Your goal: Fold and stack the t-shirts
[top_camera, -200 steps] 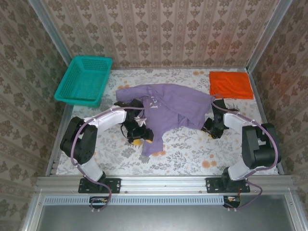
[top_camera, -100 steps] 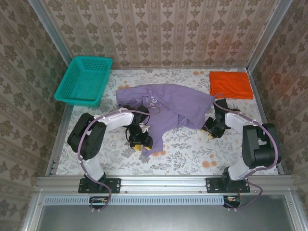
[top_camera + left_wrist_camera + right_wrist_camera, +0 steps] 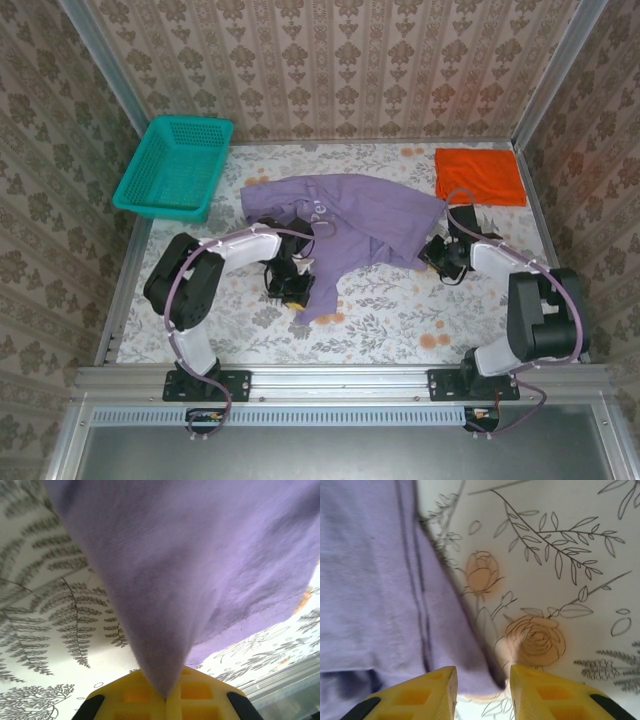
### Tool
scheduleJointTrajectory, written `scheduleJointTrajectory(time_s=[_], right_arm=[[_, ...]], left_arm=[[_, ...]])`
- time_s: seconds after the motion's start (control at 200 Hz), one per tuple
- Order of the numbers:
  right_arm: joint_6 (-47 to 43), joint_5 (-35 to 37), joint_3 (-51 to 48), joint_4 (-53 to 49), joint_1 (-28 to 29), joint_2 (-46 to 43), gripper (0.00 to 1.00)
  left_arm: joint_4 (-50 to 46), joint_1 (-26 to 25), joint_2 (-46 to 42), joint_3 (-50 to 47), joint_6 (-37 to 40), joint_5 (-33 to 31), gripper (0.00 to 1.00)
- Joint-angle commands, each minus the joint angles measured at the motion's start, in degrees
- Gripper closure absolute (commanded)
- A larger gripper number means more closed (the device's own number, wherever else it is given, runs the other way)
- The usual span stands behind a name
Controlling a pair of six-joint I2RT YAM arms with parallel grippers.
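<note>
My left pincer [image 3: 167, 695] pinches the lavender t-shirt [image 3: 350, 215] mid-tabletop [image 3: 400, 310]; my right pincer [image 3: 482, 690] is spread at its hem. The orange t-shirt [image 3: 478, 176] lies folded in the far right corner.

The flower-patterned table [image 3: 400, 310] carries a rumpled lavender t-shirt [image 3: 370, 215] at its centre, a folded orange t-shirt [image 3: 478, 177] toward two o'clock, and a teal basket [image 3: 175, 165] at the ten o'clock corner.
</note>
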Motion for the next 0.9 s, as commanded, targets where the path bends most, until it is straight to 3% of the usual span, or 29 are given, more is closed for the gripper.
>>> scheduleJointTrajectory(time_s=[0.0,0.12,0.235,0.355,0.395,0.465,0.59,0.69,0.895], right_arm=[[0.5,-0.2,0.2,0.8,-0.2,1.9,0.65],[0.9,0.0,0.9,-0.7,-0.2,2.3,0.66],[0.7,-1.1,0.9,-1.1,-0.2,2.4,0.79],[1.0,-2.6,0.2,-1.1,-0.2,1.8,0.87],[1.2,-3.0,-0.1,-1.1,-0.2,1.4,0.91],[1.1,-3.2,-0.5,-1.7,-0.2,0.3,0.97],[1.1,-3.0,-0.8,-3.2,-0.3,-2.4,1.0],[0.7,-2.9,-0.4,-4.9,-0.4,-4.6,1.0],[0.6,-2.5,0.0,-6.9,-0.6,-7.3,1.0]], left_arm=[[-5.3,-0.4,-4.0,5.2,2.6,-6.7,1.0],[-12.5,-0.4,-7.3,10.6,5.1,-16.0,1.0],[-17.7,-0.7,-10.1,14.1,6.9,-21.3,1.0],[-19.9,-2.7,-11.3,14.4,8.6,-20.2,0.84],[-20.3,-4.3,-11.3,14.0,9.4,-19.7,0.74],[-20.3,-7.5,-11.2,12.7,10.2,-18.9,0.46],[-20.3,-9.1,-12.1,10.1,8.2,-15.6,0.28],[-19.5,-5.3,-14.8,7.4,4.3,-14.2,0.13],[-6.3,8.2,-16.9,0.6,-7.3,-2.0,0.11]])
